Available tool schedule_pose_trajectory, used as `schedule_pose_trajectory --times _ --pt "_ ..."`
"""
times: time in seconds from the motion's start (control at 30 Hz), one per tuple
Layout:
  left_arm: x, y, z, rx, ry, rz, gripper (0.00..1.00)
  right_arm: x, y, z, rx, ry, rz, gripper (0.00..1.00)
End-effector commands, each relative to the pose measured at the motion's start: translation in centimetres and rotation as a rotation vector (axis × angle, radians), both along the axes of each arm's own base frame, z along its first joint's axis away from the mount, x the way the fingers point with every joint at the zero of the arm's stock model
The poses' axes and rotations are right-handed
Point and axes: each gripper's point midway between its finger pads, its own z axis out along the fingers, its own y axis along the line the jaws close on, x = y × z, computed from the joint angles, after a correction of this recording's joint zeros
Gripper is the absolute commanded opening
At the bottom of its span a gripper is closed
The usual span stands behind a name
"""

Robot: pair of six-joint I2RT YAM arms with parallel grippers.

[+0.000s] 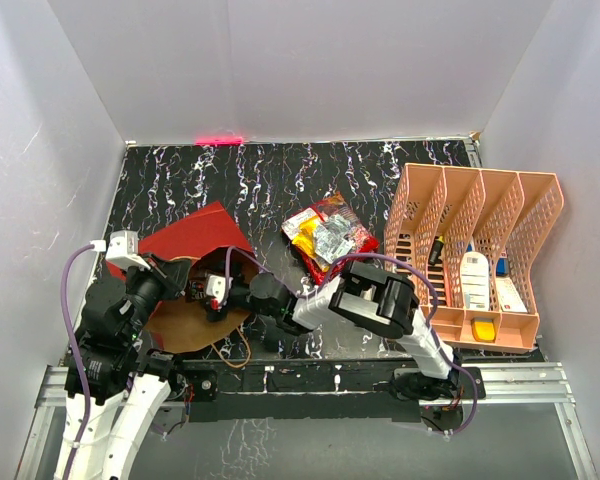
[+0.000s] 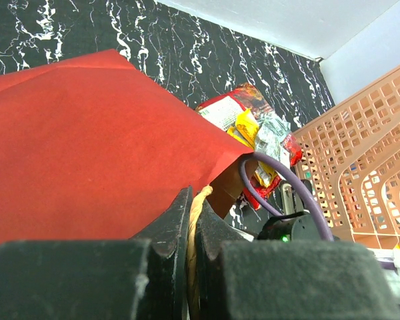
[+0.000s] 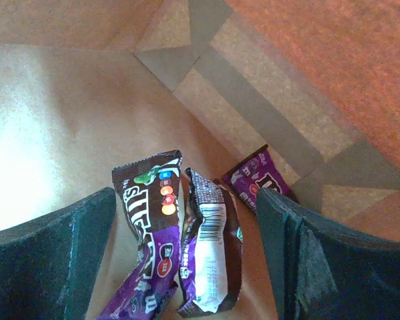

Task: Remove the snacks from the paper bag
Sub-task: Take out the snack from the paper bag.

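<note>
Black table (image 1: pixel 280 180) holds file rack (image 1: pixel 500 200) beside snacks (image 1: pixel 328 238); left claw (image 2: pixel 192 215) pinches paper bag (image 2: pixel 87 147).

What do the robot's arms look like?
Chunky white tubes with black joints. A purple cable loops along the left arm, and another along the right arm. Their fingers are flat, dark, fuzzy-looking pads.

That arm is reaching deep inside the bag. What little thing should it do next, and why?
Probably ease the right tool down and shut it on the barcode packet. That packet lies between the open fingers, beside a purple packet on the bag floor. A third packet lies farther in. The left tool pinches the handle, seemingly holding the mouth open.
</note>
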Motion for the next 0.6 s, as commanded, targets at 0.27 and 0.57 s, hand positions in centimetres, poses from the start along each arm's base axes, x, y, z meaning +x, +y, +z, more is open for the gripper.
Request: schedule_pose_trajectory --times 0.27,0.57 --pt "0.0 -0.2 0.7 -0.008 -0.031 -0.010 0.00 0.0 0.9 -3.8 -0.063 0.120 0.003 0.76" --pt "0.4 -0.2 0.2 -0.002 -0.003 -0.005 0.00 -0.6 0.1 -3.9 -0.081 0.183 -0.001 0.54"
